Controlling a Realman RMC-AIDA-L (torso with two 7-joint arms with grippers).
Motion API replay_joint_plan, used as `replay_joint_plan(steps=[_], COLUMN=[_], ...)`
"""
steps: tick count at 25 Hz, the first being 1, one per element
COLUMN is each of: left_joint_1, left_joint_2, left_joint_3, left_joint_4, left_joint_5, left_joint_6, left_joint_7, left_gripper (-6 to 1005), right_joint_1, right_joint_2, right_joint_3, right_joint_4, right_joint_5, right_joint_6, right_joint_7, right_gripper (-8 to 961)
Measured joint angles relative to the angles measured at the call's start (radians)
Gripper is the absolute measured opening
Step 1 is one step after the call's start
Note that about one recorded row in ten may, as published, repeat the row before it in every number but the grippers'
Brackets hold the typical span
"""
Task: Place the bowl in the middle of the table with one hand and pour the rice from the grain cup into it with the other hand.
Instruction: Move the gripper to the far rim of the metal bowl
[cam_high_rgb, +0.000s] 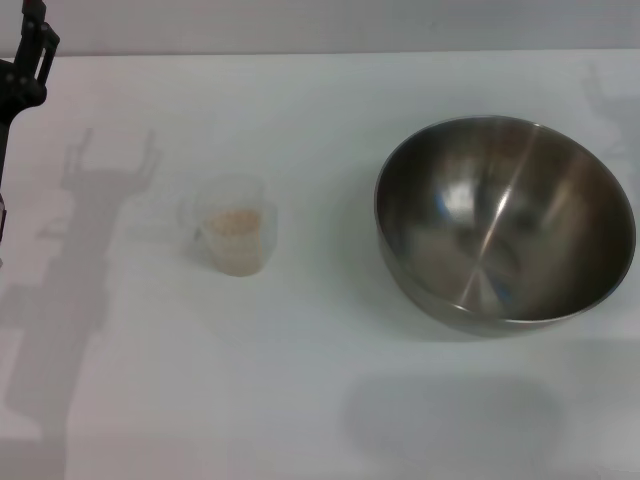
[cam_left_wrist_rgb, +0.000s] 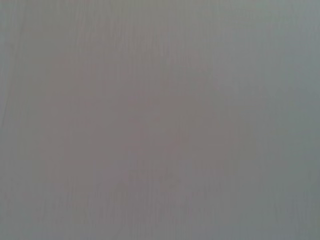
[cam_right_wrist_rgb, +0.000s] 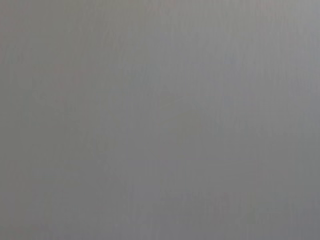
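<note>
The bowl (cam_high_rgb: 505, 222), a wide shiny steel one, stands upright on the right side of the white table (cam_high_rgb: 320, 400) with nothing in it. The grain cup (cam_high_rgb: 233, 227), small and clear with a handle, stands left of centre and is about half full of pale rice (cam_high_rgb: 236, 221). My left gripper (cam_high_rgb: 30, 45) shows only partly at the far left corner, well away from the cup; its shadow on the table shows two fingers spread apart, with nothing between them. The right gripper is out of view. Both wrist views show only a plain grey surface.
A bare strip of tabletop about a hand's width separates cup and bowl. The table's far edge (cam_high_rgb: 320, 52) runs across the top of the head view. The left arm's shadow (cam_high_rgb: 60, 300) falls down the left side.
</note>
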Motion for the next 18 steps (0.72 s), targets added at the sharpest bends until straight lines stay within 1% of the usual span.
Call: replay_joint_plan(steps=[12,13,15,16,18], left_joint_1=[-0.003,-0.003,-0.004,-0.006,-0.008], left_joint_2=[0.000,0.000,0.000,0.000,0.000], left_joint_3=[0.000,0.000,0.000,0.000,-0.001], left_joint_4=[0.000,0.000,-0.001,-0.002,-0.001], left_joint_5=[-0.001,-0.001,-0.001,-0.001,-0.001], left_joint_6=[-0.006,-0.006,-0.006,-0.007,-0.007], left_joint_7=[-0.001,-0.001,0.000,-0.001,-0.002], left_gripper=[817,817,817,817,817], right_joint_1=[0.003,0.002,0.002,-0.002,-0.002], right_joint_2=[0.000,0.000,0.001,0.004,0.005], right_joint_3=[0.002,0.002,0.002,0.000,-0.001], right_joint_4=[0.000,-0.005,-0.011,-0.028,-0.037], right_joint_5=[-0.006,-0.006,-0.006,-0.006,-0.007], right_joint_6=[0.000,0.000,0.000,0.000,0.002], right_joint_7=[-0.021,-0.069,-0.103,-0.190,-0.246], right_gripper=[731,731,730,730,730])
